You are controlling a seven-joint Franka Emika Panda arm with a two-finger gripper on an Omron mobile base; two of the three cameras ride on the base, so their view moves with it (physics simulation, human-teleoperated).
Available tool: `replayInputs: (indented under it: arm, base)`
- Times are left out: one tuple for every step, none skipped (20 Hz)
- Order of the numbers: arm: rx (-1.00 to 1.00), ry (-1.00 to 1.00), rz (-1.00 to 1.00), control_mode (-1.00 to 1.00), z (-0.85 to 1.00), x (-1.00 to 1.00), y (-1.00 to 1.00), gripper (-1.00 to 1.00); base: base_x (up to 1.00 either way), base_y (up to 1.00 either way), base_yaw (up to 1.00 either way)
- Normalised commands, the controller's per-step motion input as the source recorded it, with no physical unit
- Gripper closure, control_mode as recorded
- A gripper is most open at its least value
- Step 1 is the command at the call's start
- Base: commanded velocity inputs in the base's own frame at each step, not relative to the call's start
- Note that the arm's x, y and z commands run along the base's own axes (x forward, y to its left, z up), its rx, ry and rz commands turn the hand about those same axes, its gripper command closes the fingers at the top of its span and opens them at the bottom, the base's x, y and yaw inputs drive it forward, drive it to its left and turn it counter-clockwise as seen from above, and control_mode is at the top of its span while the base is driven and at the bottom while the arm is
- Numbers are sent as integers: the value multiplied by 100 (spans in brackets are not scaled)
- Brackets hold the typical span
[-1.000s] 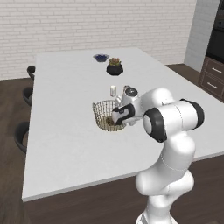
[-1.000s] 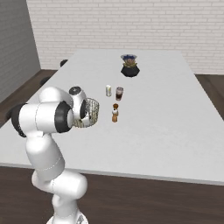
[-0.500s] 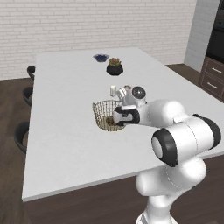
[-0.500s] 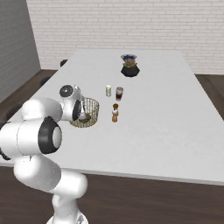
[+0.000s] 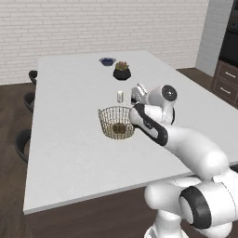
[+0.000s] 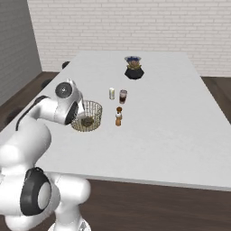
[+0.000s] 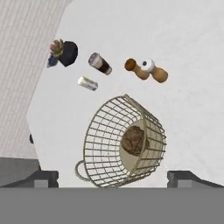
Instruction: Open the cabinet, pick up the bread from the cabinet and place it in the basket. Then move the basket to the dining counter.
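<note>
The round tan wire basket (image 5: 116, 122) stands upright on the long white dining counter (image 5: 69, 153), and the golden-brown bread (image 7: 134, 140) lies on its bottom. It also shows as the basket (image 6: 88, 116) beside my arm and the basket (image 7: 124, 144) seen from above. My gripper (image 7: 116, 178) is open, its dark fingertips (image 7: 43, 178) spread wide with nothing between them. The hand (image 5: 137, 94) hovers just above and to the right of the basket's rim, apart from it. A cabinet is partly in view.
Beyond the basket stand a small white shaker (image 5: 120, 96), a dark cup (image 6: 122, 96) and a brown pepper mill (image 6: 118, 116). A potted plant (image 5: 122, 70) and a blue bowl (image 5: 107, 61) sit farther back. Dark stools (image 5: 22, 144) line the counter's left side.
My hand has risen off the basket's right rim and the arm has drawn back. The basket and bread have stayed where they were on the counter.
</note>
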Motion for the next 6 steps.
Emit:
replayInputs:
  arm:
    - [1, 0, 15, -100, 100, -100, -31, -100]
    - [2, 2, 15, -100, 100, -100, -34, -100]
    - [1, 3, 13, -100, 100, -100, -27, -100]
    - [0, 7, 10, -100, 98, -100, -26, -100]
    - [0, 8, 9, -100, 87, -100, -22, -100]
    - [0, 1, 8, -100, 72, -100, -17, -100]
  base:
    - [0, 0, 0]
    - [0, 0, 0]
    - [0, 0, 0]
    - [0, 0, 0]
    - [0, 0, 0]
    - [0, 0, 0]
